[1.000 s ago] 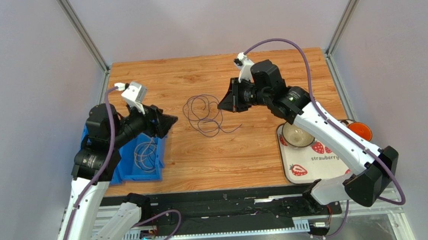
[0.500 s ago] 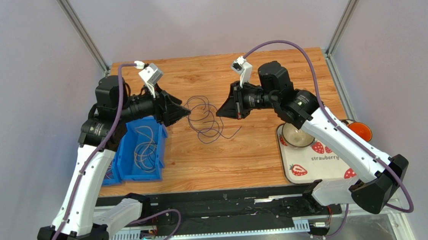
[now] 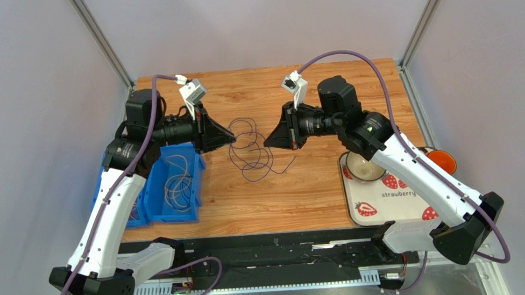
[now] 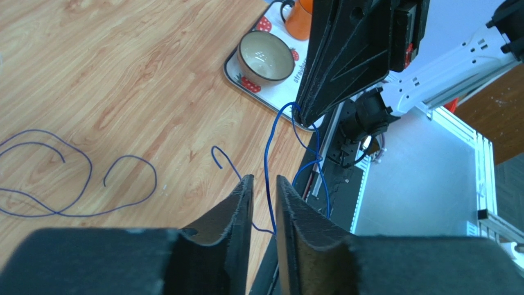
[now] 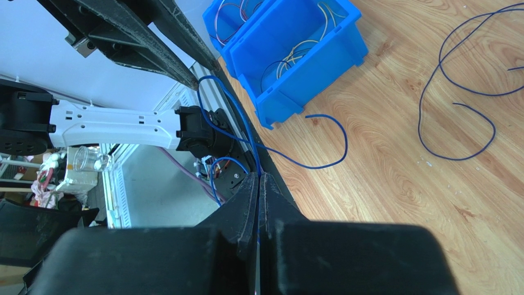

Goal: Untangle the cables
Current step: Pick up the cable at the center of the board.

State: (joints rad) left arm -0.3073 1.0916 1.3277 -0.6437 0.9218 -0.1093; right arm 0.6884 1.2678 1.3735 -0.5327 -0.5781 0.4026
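One cable (image 3: 250, 148), a thin, limp blue-violet wire in loose loops, lies mid-table (image 3: 317, 185) on smooth wood; a strand of another cable is held up between the two grippers. The right gripper (image 5: 258, 179) is clenched on that strand. The left gripper (image 4: 264, 181), equally near, has its jaws narrowly parted around it. A blue plastic bin (image 3: 151, 198) sits left.

Wooden table (image 3: 303, 186) bears cables (image 3: 250, 150), blue bins (image 3: 172, 216), tray (image 3: 398, 206).
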